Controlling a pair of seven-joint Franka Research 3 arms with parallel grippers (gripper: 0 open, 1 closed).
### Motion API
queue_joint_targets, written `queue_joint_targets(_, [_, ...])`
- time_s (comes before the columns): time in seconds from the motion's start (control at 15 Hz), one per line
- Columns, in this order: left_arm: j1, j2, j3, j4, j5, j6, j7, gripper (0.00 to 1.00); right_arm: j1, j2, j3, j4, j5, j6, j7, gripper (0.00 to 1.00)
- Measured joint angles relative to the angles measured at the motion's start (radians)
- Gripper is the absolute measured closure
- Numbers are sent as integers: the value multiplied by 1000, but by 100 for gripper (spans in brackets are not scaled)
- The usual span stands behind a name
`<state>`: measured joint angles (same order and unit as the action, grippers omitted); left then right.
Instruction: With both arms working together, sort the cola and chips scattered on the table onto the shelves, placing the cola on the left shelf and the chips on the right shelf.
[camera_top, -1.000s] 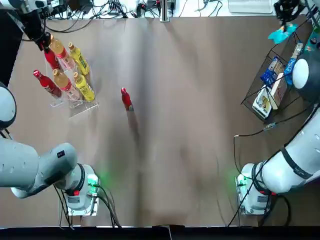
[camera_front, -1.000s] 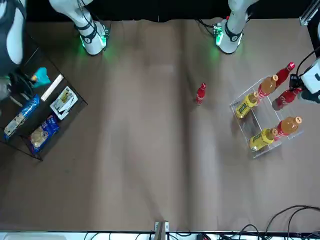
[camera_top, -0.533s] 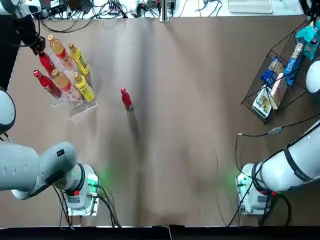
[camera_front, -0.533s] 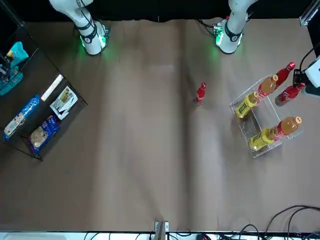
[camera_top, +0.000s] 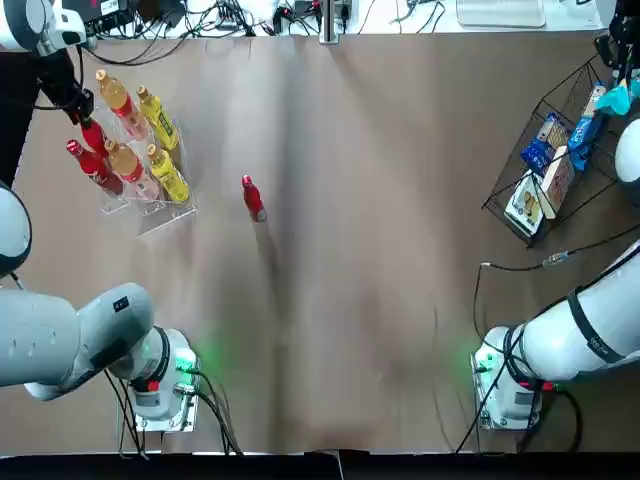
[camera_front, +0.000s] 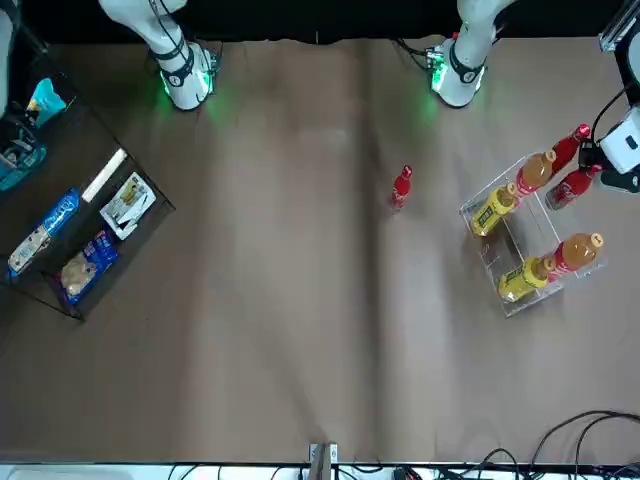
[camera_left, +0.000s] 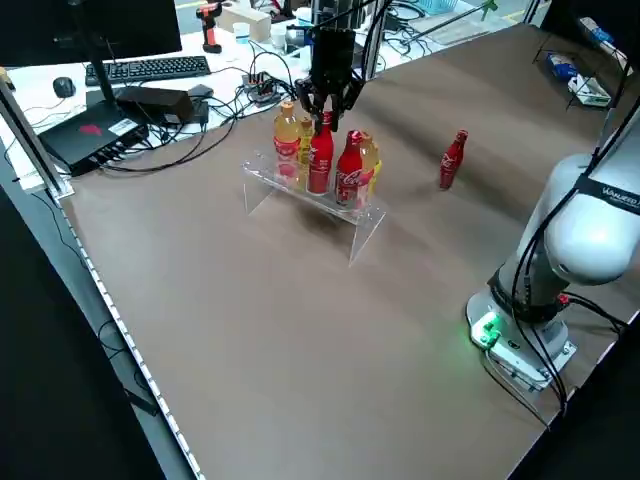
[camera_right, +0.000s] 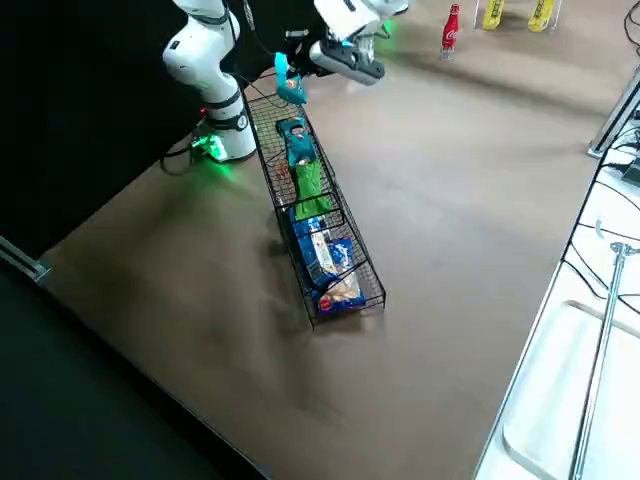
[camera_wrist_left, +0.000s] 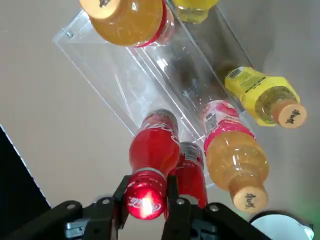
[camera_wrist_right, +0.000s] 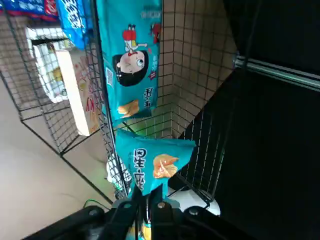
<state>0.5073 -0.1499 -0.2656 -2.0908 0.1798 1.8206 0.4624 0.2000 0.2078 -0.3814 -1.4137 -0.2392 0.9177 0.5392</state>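
Left gripper (camera_wrist_left: 146, 202): its fingers are clamping the red cap of a cola bottle (camera_wrist_left: 150, 165), hanging it neck-up so that its base is coming down onto the clear left shelf (camera_wrist_left: 165, 75) directly below the fingertips.
Already shelved: a second cola bottle (camera_wrist_left: 190, 170) is standing touching the held one, just beside the fingers; orange drink bottles (camera_wrist_left: 235, 160) and yellow drink bottles (camera_wrist_left: 260, 92) are filling the steps beyond.
Right gripper (camera_wrist_right: 147, 202): its fingers are pinching shut on the top seam of a teal chips packet (camera_wrist_right: 150, 162), letting it dangle at the wire wall of the right shelf (camera_wrist_right: 190, 65), probably so it can drop straight in.
Inside the basket: another teal packet (camera_wrist_right: 132, 55) is lying past the fingertips.
Still loose: one cola bottle (camera_top: 252, 197) is standing upright on the table (camera_top: 380, 250), well apart from both grippers.
What wrist views add: the grip on cap and seam, which the top view is hiding behind the arms.
What the right side view adds: a green packet (camera_right: 312, 180) lying in the basket, below the dangling teal one.
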Motion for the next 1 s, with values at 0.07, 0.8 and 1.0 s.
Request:
queue_joint_targets(0.07, [1,0,0,-5,0,0,0,68,0,1,0,-36,-3,3,0,90])
queue_joint_targets(0.8, [-1,-11,-27,32,-1,-2,-5,0,23,2,14,-85,-97,1,-161,90])
queue_joint_targets(1.0, [-7,-12,-140,88,-46,-59,-110,0,33,9,16,-100,-99,6,-163,78])
